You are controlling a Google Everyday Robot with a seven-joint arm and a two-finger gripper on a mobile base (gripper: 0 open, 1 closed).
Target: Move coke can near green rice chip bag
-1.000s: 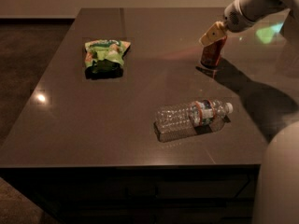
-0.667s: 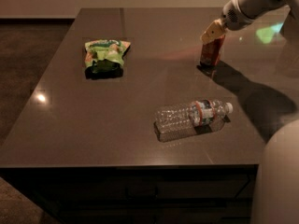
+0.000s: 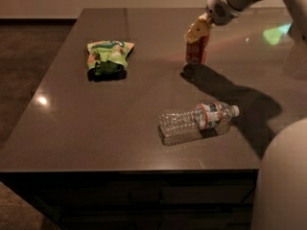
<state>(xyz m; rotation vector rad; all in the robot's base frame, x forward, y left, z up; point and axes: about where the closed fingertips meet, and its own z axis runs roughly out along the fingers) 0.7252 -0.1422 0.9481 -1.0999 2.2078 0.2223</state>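
The coke can is a small red can standing upright at the back right of the dark table. My gripper comes down from the upper right and is shut on the can's top, with its tan fingers covering the upper part. The can's base is at or just above the table surface. The green rice chip bag lies flat at the back left, well to the left of the can, with bare table between them.
A clear plastic water bottle with a red-and-white label lies on its side near the table's front edge, below the can. My white base fills the lower right corner. The table's left edge drops to dark carpet.
The gripper has moved left across the table with the coke can in it, toward the chip bag. The bottle and the bag have not moved.
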